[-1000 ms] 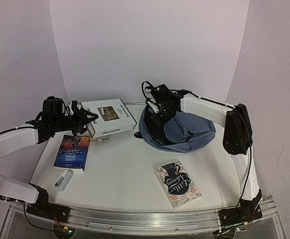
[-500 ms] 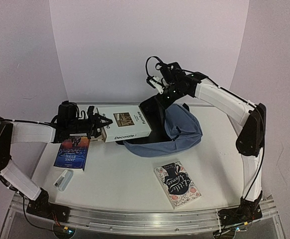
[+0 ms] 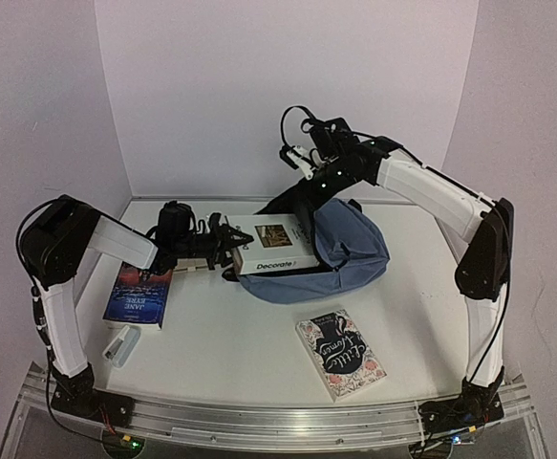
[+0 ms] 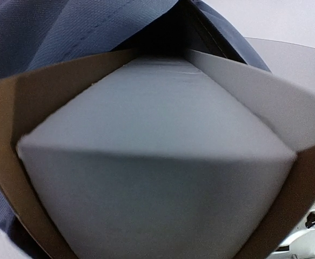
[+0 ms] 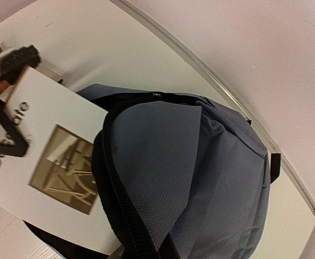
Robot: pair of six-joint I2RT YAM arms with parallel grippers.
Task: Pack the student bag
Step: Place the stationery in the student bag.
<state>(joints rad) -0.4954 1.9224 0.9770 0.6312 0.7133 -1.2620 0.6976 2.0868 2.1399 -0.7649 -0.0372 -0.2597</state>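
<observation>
While the right hand (image 3: pixel 311 180), pinched shut on the rim of the student bag (image 3: pixel 354 251) at frame centre, holds the mouth up, the left hand (image 3: pixel 223 245), half-open, clamps the white book (image 3: pixel 276 247); a level, straight push should avoid snagging the rim.

White book (image 3: pixel 276 251), blue book (image 3: pixel 139 292), floral book (image 3: pixel 340 352): three. Backpack (image 3: pixel 354 249): one. White object (image 3: pixel 120 342): one.

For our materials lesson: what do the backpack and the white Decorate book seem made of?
The student bag: matte woven cloth, probably synthetic; weave and soft folds show. The Decorate book: stiff board cover, smooth white finish, around a thick paper block.
</observation>
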